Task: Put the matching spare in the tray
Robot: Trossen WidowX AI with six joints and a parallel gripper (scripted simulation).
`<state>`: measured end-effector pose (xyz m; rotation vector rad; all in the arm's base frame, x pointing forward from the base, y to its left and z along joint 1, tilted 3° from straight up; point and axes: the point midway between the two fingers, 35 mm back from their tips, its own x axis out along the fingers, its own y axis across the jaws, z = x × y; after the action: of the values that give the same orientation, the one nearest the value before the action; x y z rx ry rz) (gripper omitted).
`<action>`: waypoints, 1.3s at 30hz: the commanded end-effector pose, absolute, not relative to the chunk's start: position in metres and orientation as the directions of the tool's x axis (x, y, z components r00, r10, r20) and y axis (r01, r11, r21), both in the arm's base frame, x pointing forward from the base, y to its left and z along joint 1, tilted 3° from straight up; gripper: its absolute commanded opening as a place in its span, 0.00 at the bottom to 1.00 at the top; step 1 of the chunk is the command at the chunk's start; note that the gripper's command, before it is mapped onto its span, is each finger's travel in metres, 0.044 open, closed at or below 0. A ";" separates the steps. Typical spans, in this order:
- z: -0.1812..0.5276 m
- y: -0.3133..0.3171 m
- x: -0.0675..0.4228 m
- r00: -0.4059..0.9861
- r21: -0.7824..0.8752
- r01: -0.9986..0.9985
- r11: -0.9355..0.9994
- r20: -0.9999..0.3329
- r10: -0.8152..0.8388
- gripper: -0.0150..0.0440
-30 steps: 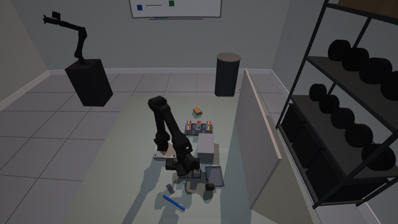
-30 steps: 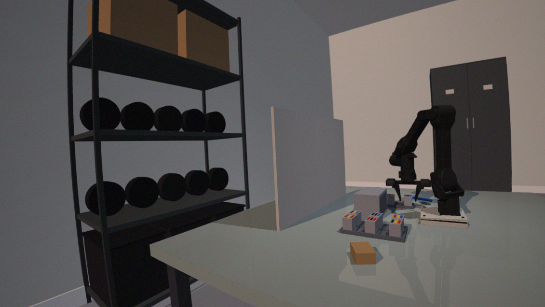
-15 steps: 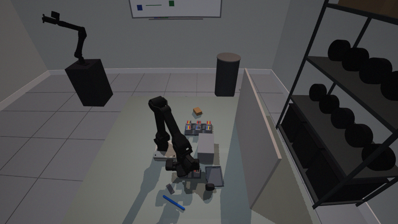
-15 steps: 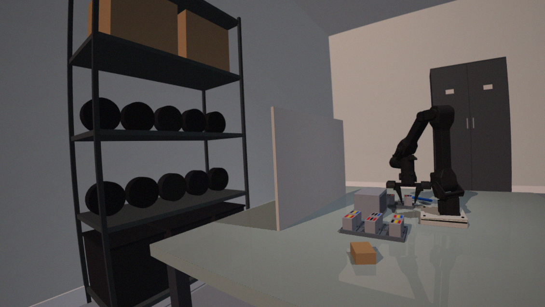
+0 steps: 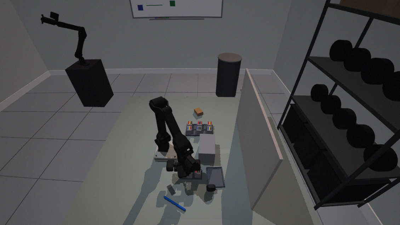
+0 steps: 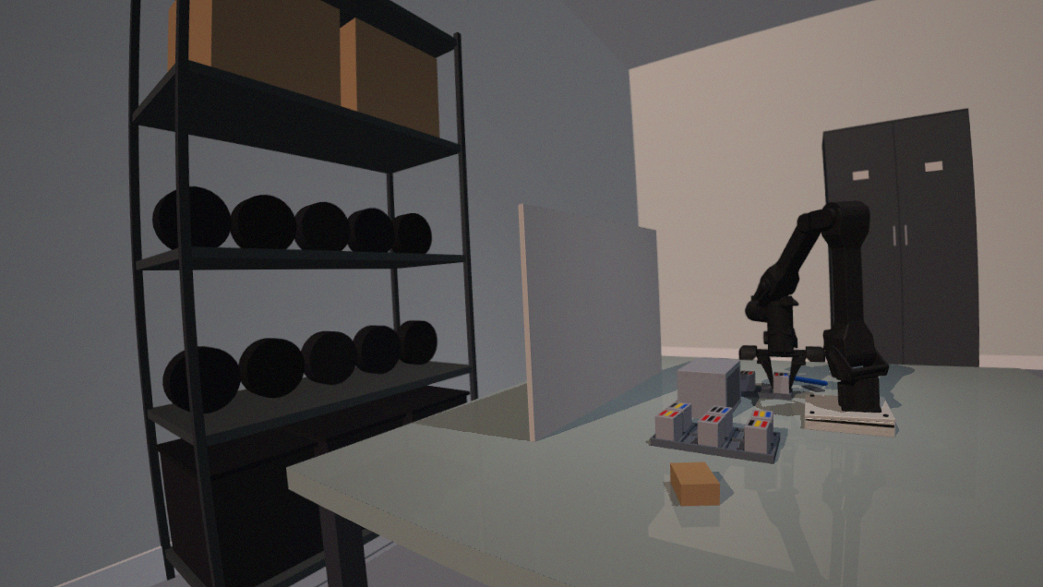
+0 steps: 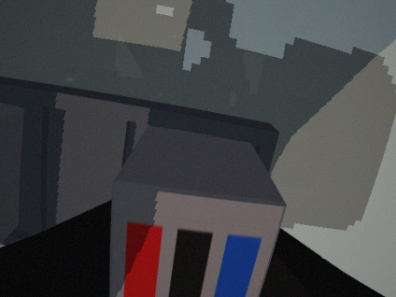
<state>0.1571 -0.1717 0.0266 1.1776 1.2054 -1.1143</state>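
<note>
My gripper [image 5: 195, 175] [image 6: 780, 376] is shut on a small grey spare [image 5: 198, 173] [image 6: 781, 381] [image 7: 205, 219] with a red, black and blue stripe code on its face. It is held low over the table, just left of the dark grey tray [image 5: 215, 177]. The mounted unit [image 5: 207, 147] [image 6: 706, 385] is a plain grey box behind the tray; its back face does not show. A rack [image 5: 199, 134] [image 6: 718, 449] with three more striped spares stands behind the unit. I cannot tell whether the held spare is clear of the surface.
An orange block [image 5: 198, 111] [image 6: 694, 483] lies at the far end. A blue pen [image 5: 174, 203], a small grey piece [image 5: 171, 189] and a dark puck [image 5: 211, 187] lie near the front. A tall white panel [image 5: 257, 134] [image 6: 583, 313] stands along the table's right side.
</note>
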 end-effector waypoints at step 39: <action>0.148 -0.181 0.157 0.056 0.056 0.996 0.074 -0.998 0.002 0.25</action>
<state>0.1570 -0.1787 0.1360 1.1813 1.2012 -1.1144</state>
